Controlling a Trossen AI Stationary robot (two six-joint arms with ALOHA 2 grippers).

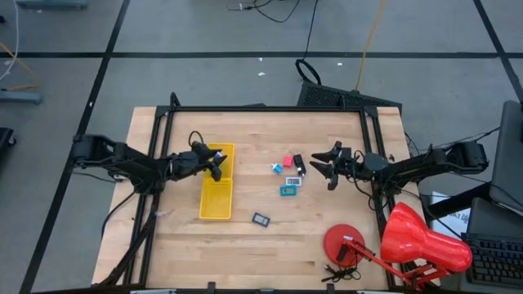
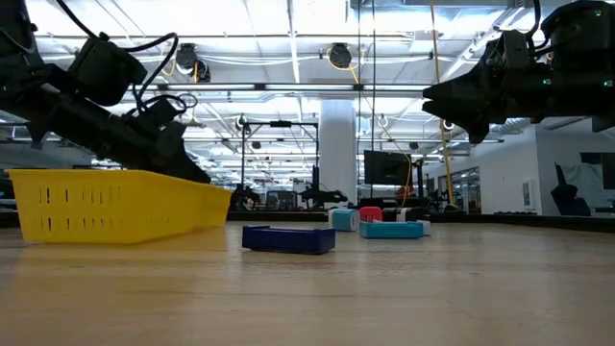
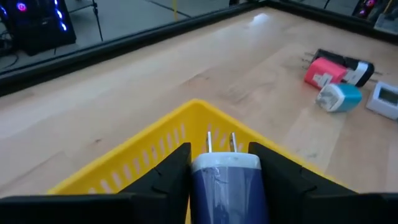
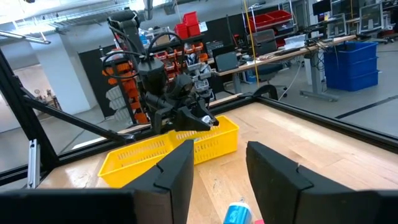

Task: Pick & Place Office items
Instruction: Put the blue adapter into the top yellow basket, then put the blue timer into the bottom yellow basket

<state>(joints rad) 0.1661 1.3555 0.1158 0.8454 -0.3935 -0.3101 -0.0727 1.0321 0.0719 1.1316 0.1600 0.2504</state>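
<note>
My left gripper [image 1: 216,166] is shut on a blue-and-white plug adapter [image 3: 227,180] above the far end of the long yellow tray [image 1: 216,196]. My right gripper [image 1: 320,163] is open and empty, raised just right of a cluster of small items: a pink-red piece [image 1: 288,162], a black piece [image 1: 299,162], a blue-and-white piece [image 1: 278,168], a white piece [image 1: 292,181] and a teal piece [image 1: 288,191]. A dark flat rectangle [image 1: 261,219] lies apart, nearer the front. My left gripper pinches the adapter's blue body [image 3: 202,186] between its two fingers, one on each side. The white front cap [image 3: 225,162] and two metal prongs [image 3: 221,142] point forward, away from the gripper. The adapter is lifted clear, above the tray's end wall [image 3: 186,124].
A large red desk lamp [image 1: 413,241] with its round base [image 1: 345,242] stands at the front right. A black frame [image 1: 270,109] borders the far edge and sides of the wooden table [image 1: 270,253]. Bare wood lies between the tray and the items.
</note>
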